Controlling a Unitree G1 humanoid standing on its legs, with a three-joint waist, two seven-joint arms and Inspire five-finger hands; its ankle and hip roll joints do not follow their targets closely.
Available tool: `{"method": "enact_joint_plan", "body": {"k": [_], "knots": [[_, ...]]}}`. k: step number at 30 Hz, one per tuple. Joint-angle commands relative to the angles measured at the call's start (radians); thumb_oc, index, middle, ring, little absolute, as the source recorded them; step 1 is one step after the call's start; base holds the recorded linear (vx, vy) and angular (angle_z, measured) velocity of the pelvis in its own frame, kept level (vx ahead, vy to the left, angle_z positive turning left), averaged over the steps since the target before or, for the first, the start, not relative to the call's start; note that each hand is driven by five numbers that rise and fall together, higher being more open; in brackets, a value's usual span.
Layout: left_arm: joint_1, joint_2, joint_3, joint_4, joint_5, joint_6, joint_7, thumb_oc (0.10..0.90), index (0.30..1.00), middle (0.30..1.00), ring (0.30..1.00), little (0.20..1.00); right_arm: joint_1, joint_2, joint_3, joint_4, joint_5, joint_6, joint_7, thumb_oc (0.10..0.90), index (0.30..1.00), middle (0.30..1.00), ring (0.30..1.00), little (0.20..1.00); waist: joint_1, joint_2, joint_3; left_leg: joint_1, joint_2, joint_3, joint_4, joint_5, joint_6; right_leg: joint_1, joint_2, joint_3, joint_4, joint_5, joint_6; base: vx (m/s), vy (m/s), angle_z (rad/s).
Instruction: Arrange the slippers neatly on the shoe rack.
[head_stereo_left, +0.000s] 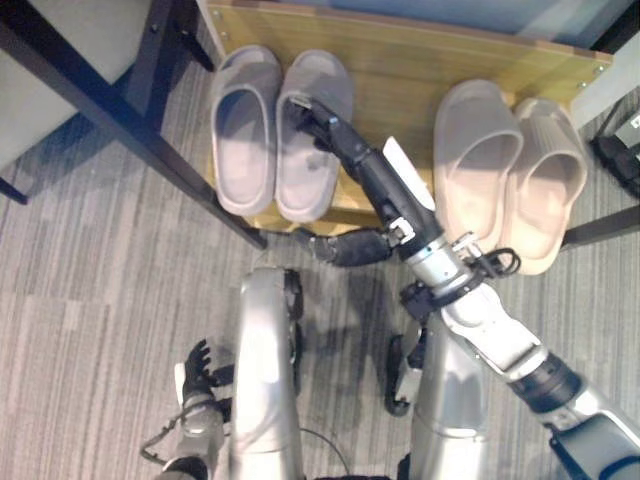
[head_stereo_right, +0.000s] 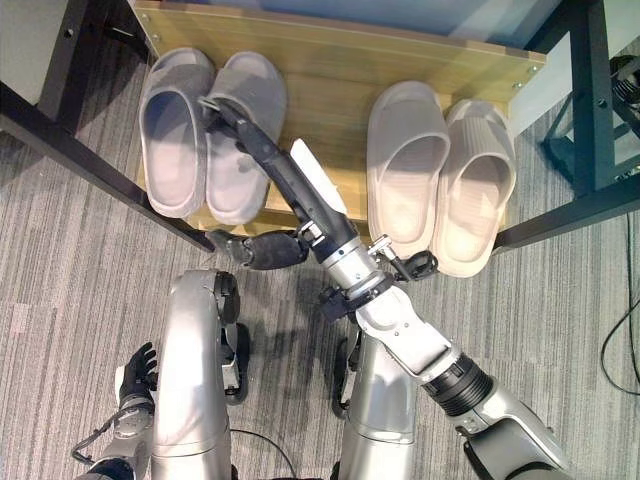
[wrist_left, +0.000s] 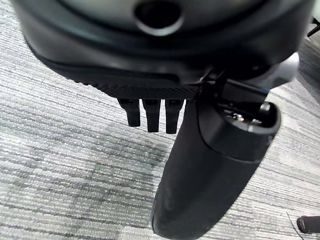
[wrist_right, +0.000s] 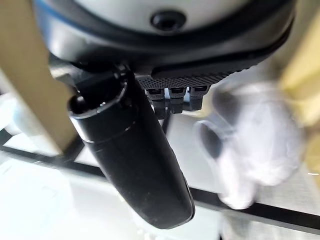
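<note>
Carpet (head_stereo_left: 90, 300), grey w/ stripes, covers the floor nearest the robot. Left hand (head_stereo_left: 200, 365) hangs low over it by the robot's side, well apart from the rack; in left wrist view fingers (wrist_left: 150, 115) point down, relaxed, thumb out, holding nothing.

Further out, right arm reaches fwd to the shoe rack (head_stereo_left: 400, 60), a wooden shelf low over the carpet. Right hand (head_stereo_left: 325, 130) lies over the grey pair (head_stereo_right: 205, 130), fingers stretched out above the inner slipper's strap, not touching it; not curled round it as far as the eye views show. Right wrist view shows fingers straight past the thumb, a pale blurred slipper beyond.

Grey pair sits on the rack's left part, side by side, touching, toes toward the back edge, heels at the front edge. Beige pair (head_stereo_right: 440, 175) sits on the right part, also side by side and touching, heels overhanging the front edge a bit. Bare wood between the 2 pairs.

Dark metal frame legs (head_stereo_left: 100, 100) cross the carpet left of the rack; another dark bar (head_stereo_right: 590, 205) at right.
</note>
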Motion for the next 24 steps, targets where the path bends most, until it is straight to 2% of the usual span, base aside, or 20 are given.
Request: {"method": "enact_joint_plan", "body": {"k": [1,5,10,12,15,17,19,20,21,23,24], "knots": [[0.014,0.017,-0.007,0.005,0.033,-0.056,0.05,0.8,0.9,0.9,0.9,0.9,-0.03,-0.011,-0.093,-0.164,-0.025,-0.119,-0.02,0.8,0.9,0.9,0.9,0.9,0.046,-0.005,-0.023,0.069,-0.04,-0.074,0.023,-0.014,0.017,0.122,-0.034,0.088,0.091,0.12,-0.01,0.0,0.0,0.0],[0.012,0.017,-0.011,0.004,0.031,-0.055,0.042,0.8,0.9,0.9,0.9,0.9,-0.02,-0.016,-0.097,-0.134,-0.031,-0.111,-0.033,0.8,0.9,0.9,0.9,0.9,0.047,-0.007,-0.023,0.069,-0.039,-0.075,0.021,-0.011,0.014,0.122,-0.035,0.088,0.091,0.12,-0.011,0.0,0.0,0.0],[0.012,0.01,-0.011,0.018,0.045,-0.055,0.045,0.8,0.9,0.9,0.9,0.9,-0.012,-0.015,-0.113,-0.157,-0.046,-0.131,-0.049,0.8,0.9,0.9,0.9,0.9,0.045,-0.006,-0.023,0.069,-0.042,-0.078,0.02,-0.007,0.013,0.12,-0.034,0.087,0.089,0.118,-0.011,0.0,0.0,0.0],[0.011,0.004,0.002,0.017,0.066,-0.061,0.065,0.8,0.9,0.9,0.9,0.9,0.021,-0.031,-0.155,-0.24,-0.107,-0.163,-0.085,0.8,0.9,0.9,0.9,0.9,0.039,-0.007,-0.023,0.069,-0.044,-0.081,0.014,-0.001,0.012,0.125,-0.034,0.084,0.076,0.124,-0.008,-0.03,0.019,0.0],[0.012,0.001,0.01,-0.009,0.071,-0.066,0.07,0.8,0.9,0.9,0.9,0.9,0.096,-0.039,-0.189,-0.292,-0.094,-0.175,-0.077,0.8,0.9,0.9,0.9,0.9,0.037,-0.005,-0.023,0.069,-0.051,-0.079,-0.007,0.009,0.011,0.141,-0.038,0.075,0.045,0.132,-0.002,-0.02,-0.003,0.01],[-0.008,0.017,0.025,-0.068,0.064,-0.101,0.09,0.8,0.9,0.9,0.9,0.9,0.219,-0.079,-0.232,-0.335,-0.133,-0.191,-0.091,0.8,0.9,0.9,0.9,0.9,0.033,-0.012,-0.023,0.069,-0.049,-0.057,-0.167,0.056,0.014,0.152,-0.059,0.056,-0.131,0.167,-0.002,-0.19,-0.007,0.04],[-0.027,0.021,0.024,-0.109,0.068,-0.12,0.096,0.8,0.9,0.9,0.9,0.9,0.268,-0.094,-0.26,-0.346,-0.219,-0.189,-0.13,0.8,0.9,0.9,0.9,0.9,0.029,-0.016,-0.025,0.069,-0.055,-0.046,-0.296,0.096,0.012,0.155,-0.065,0.038,-0.247,0.172,-0.012,-0.23,0.004,0.22],[-0.028,0.021,0.022,-0.111,0.069,-0.119,0.097,0.8,0.9,0.9,0.9,0.9,0.269,-0.094,-0.261,-0.347,-0.223,-0.189,-0.133,0.8,0.9,0.9,0.9,0.9,0.027,-0.014,-0.025,0.069,-0.058,-0.046,-0.303,0.103,0.013,0.156,-0.068,0.035,-0.253,0.177,-0.014,-0.22,-0.024,0.25],[-0.028,0.038,0.002,-0.212,0.104,-0.15,0.147,0.8,0.9,0.9,0.9,0.9,0.31,-0.103,-0.29,-0.359,-0.302,-0.204,-0.211,0.8,0.9,0.9,0.9,0.9,0.025,-0.013,-0.052,0.069,-0.064,-0.056,-0.421,0.162,0.005,0.141,-0.07,0.01,-0.353,0.173,-0.03,-0.18,-0.028,0.24],[-0.005,0.074,-0.021,-0.362,0.165,-0.188,0.215,0.8,0.9,0.9,0.9,0.9,0.338,-0.097,-0.295,-0.346,-0.346,-0.192,-0.27,0.8,0.9,0.9,0.9,0.9,0.029,-0.003,-0.069,0.069,-0.054,-0.076,-0.523,0.22,0.007,0.12,-0.081,-0.013,-0.416,0.188,-0.03,-0.15,0.019,0.29],[0.0,0.075,-0.022,-0.368,0.169,-0.185,0.22,0.8,0.9,0.9,0.9,0.9,0.34,-0.096,-0.294,-0.346,-0.347,-0.192,-0.271,0.8,0.9,0.9,0.9,0.9,0.029,-0.003,-0.074,0.069,-0.055,-0.077,-0.529,0.225,0.008,0.121,-0.082,-0.015,-0.422,0.193,-0.031,-0.1,0.068,0.23]]}}
